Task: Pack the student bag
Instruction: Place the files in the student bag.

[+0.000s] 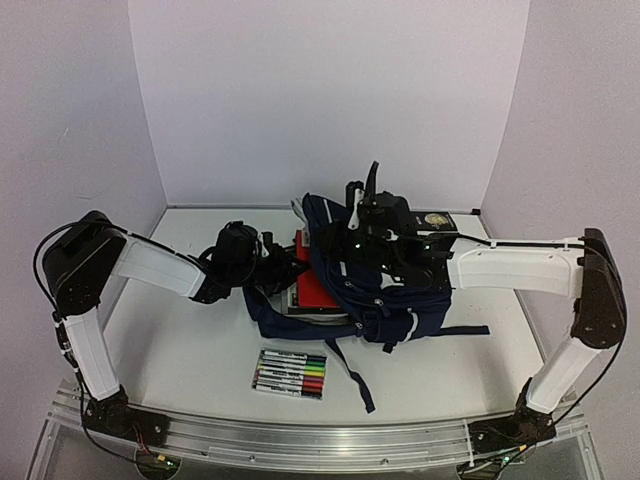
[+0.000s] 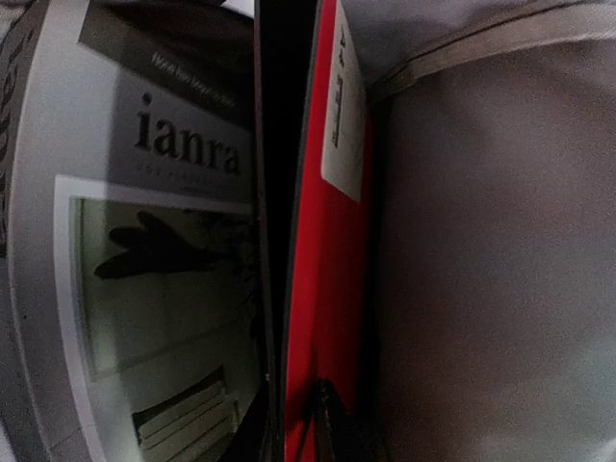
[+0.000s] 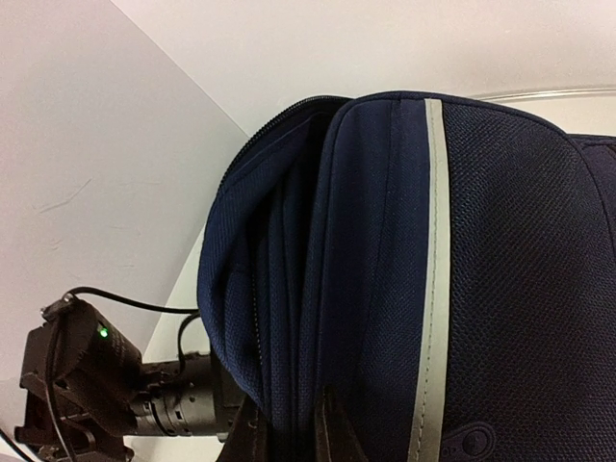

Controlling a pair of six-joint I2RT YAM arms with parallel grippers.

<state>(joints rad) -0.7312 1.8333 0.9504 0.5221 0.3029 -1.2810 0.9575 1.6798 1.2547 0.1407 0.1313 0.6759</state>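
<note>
**Item:** bag [image 1: 405, 305], navy, slumped mid-worktop [image 1: 180, 340], mouth turned toward the left arm [image 1: 155, 265].

**Contents so far:** a red book [image 1: 318, 285] and a grey magazine [image 2: 144, 241], side by side and partly inside the bag's mouth. The red book lies against the bag's grey lining [image 2: 481, 269]. The magazine is on the book's other side.

**Step in hand, as I judge it:** seating these two fully in the main pocket.

**Method I would use:**
- Hold the bag's mouth high and wide.
- Push along the books' length, not downward, so no corner snags the lining.
- Let go only once both sit past the zip line.
- Draw the arm straight back out of the mouth.

**Left jaws:** at the bag's mouth, hard by the books' near edge. Only a dark tip shows beside the red book, so I cannot tell whether they are apart or together.

**Right jaws:** on top of the bag, clamped together on a fold of its fabric beside the zip opening. The bag sits directly under them.

**Also present:**
- Marker pack [image 1: 290, 373], on the worktop in front of the bag and apart from it.
- Dark booklet [image 1: 437, 220], just behind the bag.
</note>
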